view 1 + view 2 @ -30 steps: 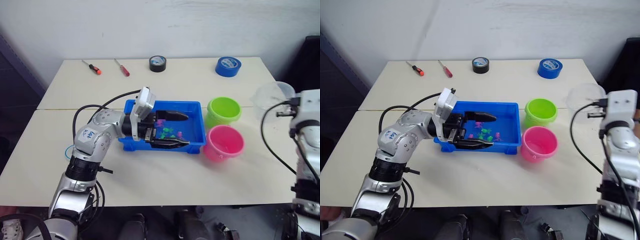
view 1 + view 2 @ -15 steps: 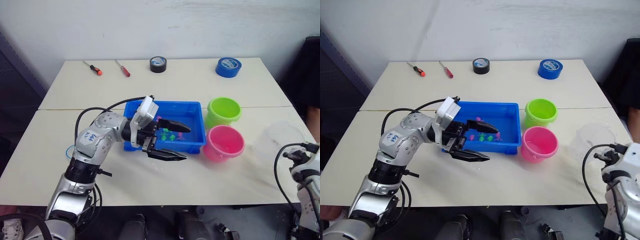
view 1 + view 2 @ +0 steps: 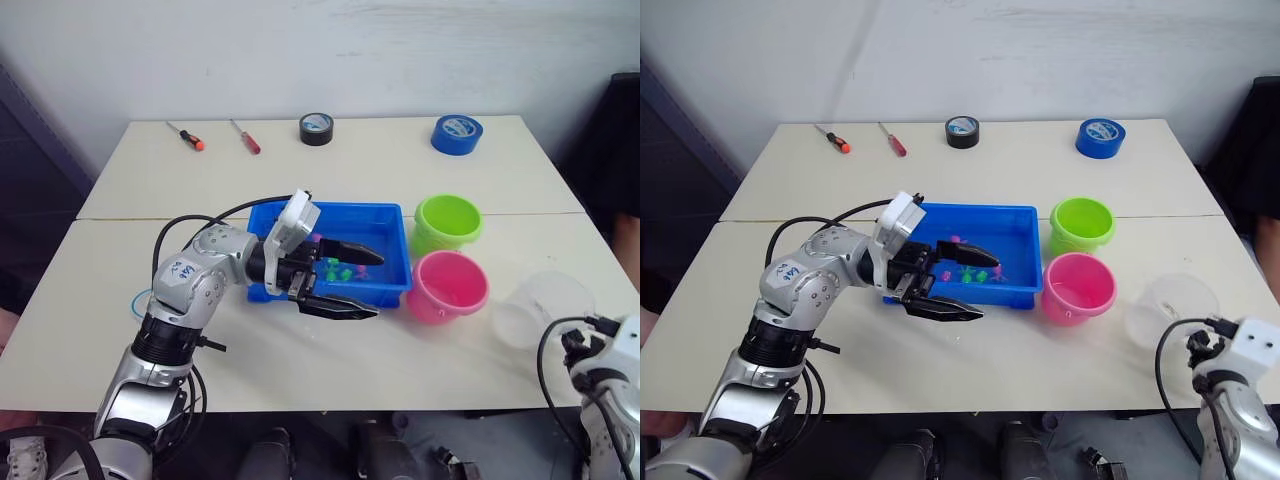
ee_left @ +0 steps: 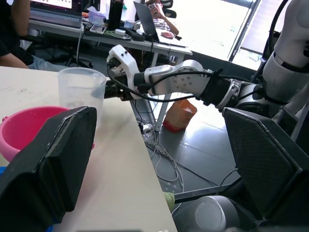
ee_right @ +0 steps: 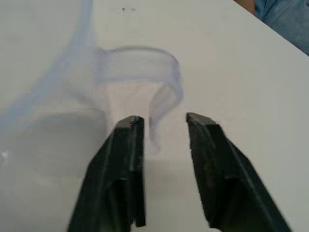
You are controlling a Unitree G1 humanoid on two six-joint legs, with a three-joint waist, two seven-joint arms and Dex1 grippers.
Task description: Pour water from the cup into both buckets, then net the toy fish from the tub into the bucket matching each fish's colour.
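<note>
The blue tub (image 3: 370,208) sits mid-table with several green and pink toy fish (image 3: 340,270) in it. My left gripper (image 3: 377,285) is open, one finger over the tub's inside and the other outside its front rim, holding nothing. The lime green bucket (image 3: 440,240) and the pink bucket (image 3: 445,305) stand just right of the tub. Near the table's right edge stands the clear cup (image 3: 545,305), and my right gripper (image 5: 164,128) is opening to let go of its handle. Part of the net's blue hoop (image 3: 133,300) peeks out behind my left arm.
At the back of the table lie two screwdrivers (image 3: 185,133), (image 3: 244,135), a black tape roll (image 3: 315,127) and a blue tape roll (image 3: 457,133). The cup is close to the table's right edge and front corner.
The right arm has brought the cup down from high beside the green bucket to the table near the front right corner. The left gripper has stayed at the tub's front rim.
</note>
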